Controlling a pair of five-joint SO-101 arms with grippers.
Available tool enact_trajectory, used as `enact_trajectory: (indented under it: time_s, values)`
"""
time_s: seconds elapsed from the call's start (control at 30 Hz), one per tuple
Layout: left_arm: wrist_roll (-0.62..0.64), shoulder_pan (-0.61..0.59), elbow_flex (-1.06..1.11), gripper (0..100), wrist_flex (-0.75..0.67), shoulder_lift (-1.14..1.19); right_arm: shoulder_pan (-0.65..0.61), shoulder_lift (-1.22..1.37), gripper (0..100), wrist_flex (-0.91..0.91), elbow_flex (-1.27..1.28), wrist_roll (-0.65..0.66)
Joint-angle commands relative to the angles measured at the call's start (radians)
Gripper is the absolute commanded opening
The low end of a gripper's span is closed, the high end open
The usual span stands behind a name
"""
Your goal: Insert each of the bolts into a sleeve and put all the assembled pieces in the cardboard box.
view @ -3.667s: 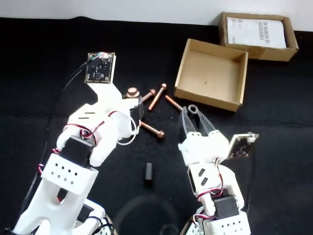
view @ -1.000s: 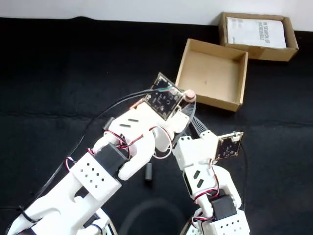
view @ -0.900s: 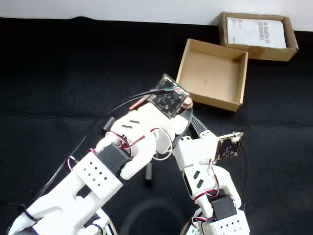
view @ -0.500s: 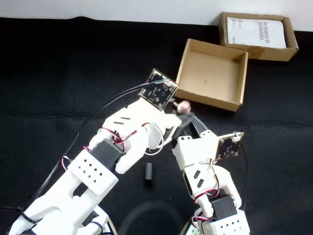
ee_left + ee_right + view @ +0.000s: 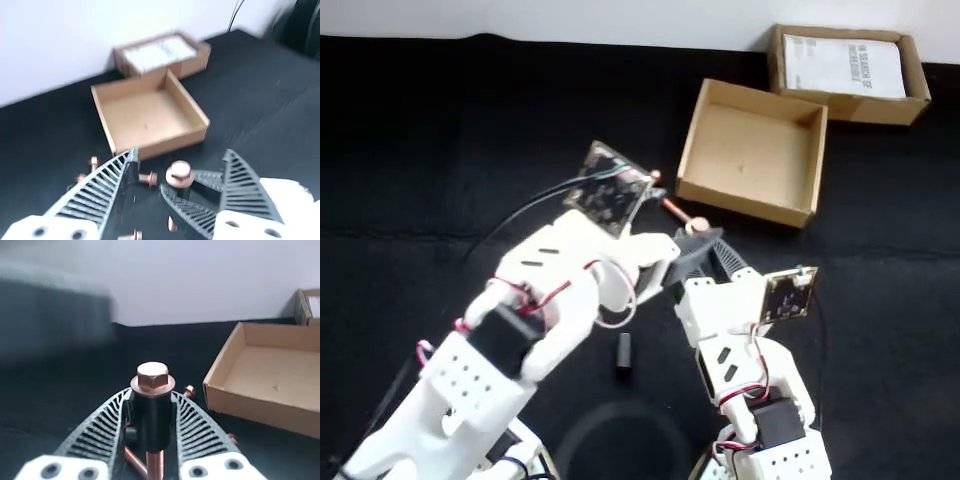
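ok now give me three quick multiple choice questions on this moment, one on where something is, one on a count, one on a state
1. Where is the bolt that sits in a sleeve?
A. lying flat on the table
B. upright in the right hand
C. on a sheet of paper

2. How many pieces lie in the cardboard box?
A. none
B. two
C. four

3. How is the left hand?
A. shut on a bolt
B. shut on a sleeve
C. open

Key: 1 B, the right wrist view shows it clamped on the sleeve with the bolt head on top. 2 A, the high view shows the box floor bare. 3 C, the left wrist view shows it spread wide with nothing held.
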Motion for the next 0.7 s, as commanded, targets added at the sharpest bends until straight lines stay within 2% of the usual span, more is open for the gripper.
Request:
enact_trajectory:
  time_s: [0.0, 0.2, 0.33, 0.47, 0.67]
  values:
    - [0.002, -0.015, -0.041, 17, 0.005, -0.102, 0.015, -0.001, 0.6, 0.008, 0.133, 0.011]
    - [0.0, -0.021, -0.041, 1, 0.101, -0.236, 0.111, -0.001, 0.6, 0.012, 0.133, 0.011]
    - [0.0, -0.11, -0.039, 1, 0.18, -0.311, 0.203, -0.007, 0.6, 0.012, 0.13, 0.012]
    - [0.002, -0.252, -0.03, 1, 0.288, -0.357, 0.277, -0.001, 0.6, 0.012, 0.087, 0.012]
    - [0.002, -0.437, 0.145, 1, 0.391, -0.481, 0.357, 0.001, 0.6, 0.013, -0.039, 0.012]
